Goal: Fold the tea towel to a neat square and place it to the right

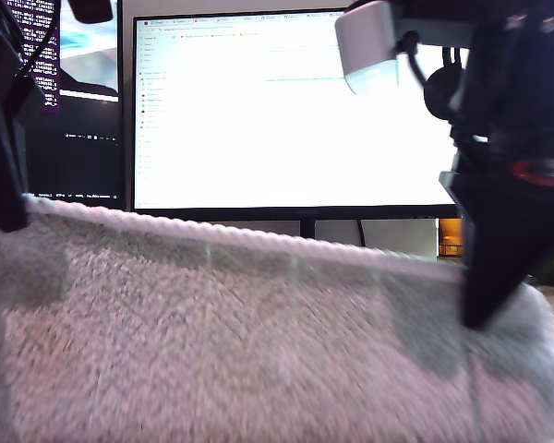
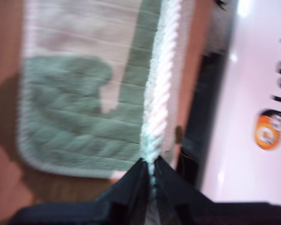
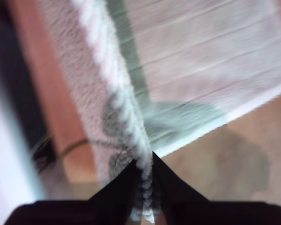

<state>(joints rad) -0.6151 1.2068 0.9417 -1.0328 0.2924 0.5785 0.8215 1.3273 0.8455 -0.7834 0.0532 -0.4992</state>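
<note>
Mid-fold: my first gripper (image 2: 151, 171) and my second gripper (image 3: 146, 171) pinch the tea towel (image 1: 258, 341) edge, raised before the monitor (image 1: 286, 111); next, likely lay it over evenly.

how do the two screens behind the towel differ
The wide monitor shows a bright white page; the side screen is mostly dark with small text. The wide monitor fills the exterior view's middle; the side screen is a strip at its left. Both are lit, behind the tea towel.
</note>
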